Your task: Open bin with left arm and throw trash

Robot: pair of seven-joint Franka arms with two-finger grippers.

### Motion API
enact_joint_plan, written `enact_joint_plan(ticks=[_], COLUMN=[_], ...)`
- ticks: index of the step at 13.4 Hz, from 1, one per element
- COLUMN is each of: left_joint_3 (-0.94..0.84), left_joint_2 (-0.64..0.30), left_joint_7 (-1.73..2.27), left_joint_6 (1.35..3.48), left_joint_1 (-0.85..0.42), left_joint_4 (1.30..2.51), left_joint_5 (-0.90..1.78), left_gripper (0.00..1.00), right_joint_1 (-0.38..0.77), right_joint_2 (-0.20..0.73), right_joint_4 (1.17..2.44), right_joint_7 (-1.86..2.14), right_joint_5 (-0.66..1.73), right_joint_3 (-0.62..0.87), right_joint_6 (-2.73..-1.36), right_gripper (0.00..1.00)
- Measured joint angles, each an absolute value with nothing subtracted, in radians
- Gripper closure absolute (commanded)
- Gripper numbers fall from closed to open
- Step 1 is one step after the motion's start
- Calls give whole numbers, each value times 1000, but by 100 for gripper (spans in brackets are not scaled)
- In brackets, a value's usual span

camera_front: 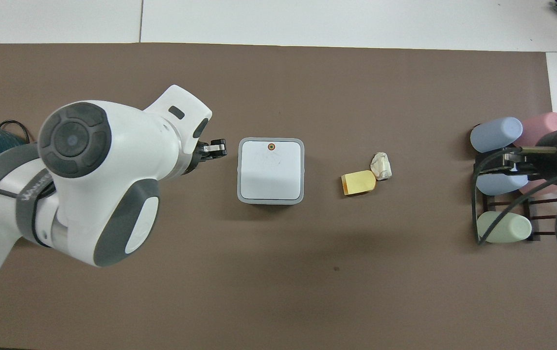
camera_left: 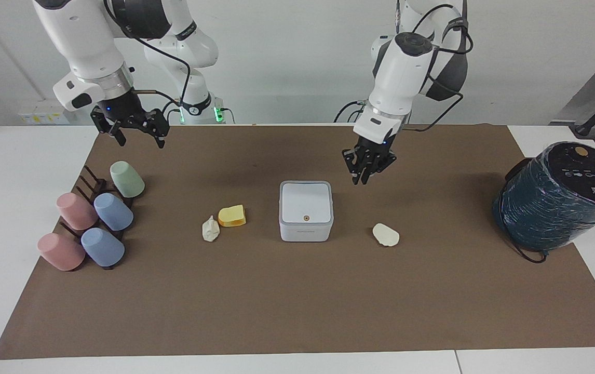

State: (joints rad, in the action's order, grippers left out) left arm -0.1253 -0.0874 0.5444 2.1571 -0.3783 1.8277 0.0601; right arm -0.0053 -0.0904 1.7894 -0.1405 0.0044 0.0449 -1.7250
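Right end effector (camera_left: 130,130) is hanging open and empty over the surface (camera_left: 297,301) near the cup rack (camera_left: 90,218). Left end effector (camera_left: 367,165) is hovering beside the closed bin (camera_left: 306,210), fingers nearly together, gripping nothing. Trash pieces (camera_left: 232,215) are lying flanking the bin

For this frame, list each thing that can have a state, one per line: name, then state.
bin: lid shut, upright on the brown mat.
yellow wedge: loose on the mat, beside one lump.
wrinkly lump: loose, untouched.
smooth lump: loose, untouched.
left gripper: in the air over the mat beside the bin, holding nothing.
right gripper: open, empty, waiting above the cup rack.
cups: tilted on the rack.
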Motion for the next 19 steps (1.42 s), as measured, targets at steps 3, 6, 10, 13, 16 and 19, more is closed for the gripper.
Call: enact_joint_plan(ticks=[3, 6, 10, 13, 16, 19], left_joint_3=[-125, -125, -125, -125, -125, -125], left_joint_2=[-146, -161, -185, -231, -261, -274], left_joint_7=[589, 601, 635, 637, 640, 641], left_joint_6=[2263, 2335, 2390, 2430, 2454, 2456], left_joint_1=[-411, -439, -468, -484, -503, -510], left_joint_4=[1828, 1827, 1828, 1828, 1828, 1830], left_joint_5=[69, 107, 110, 111, 111, 111], left_gripper=[76, 77, 83, 83, 83, 83], right_joint_1=[3, 56, 79, 82, 113, 121], right_joint_2=[-104, -42, 119, 227, 254, 254], right_joint_4=[1912, 1979, 2007, 2020, 2043, 2059], right_joint_7=[-141, -202, -230, -230, -232, -232], right_joint_5=[5, 5, 5, 5, 5, 5], right_joint_3=[47, 48, 47, 46, 47, 47], right_joint_6=[-1885, -2039, -2242, -2383, -2426, -2435], right_gripper=[0, 0, 0, 2, 16, 77])
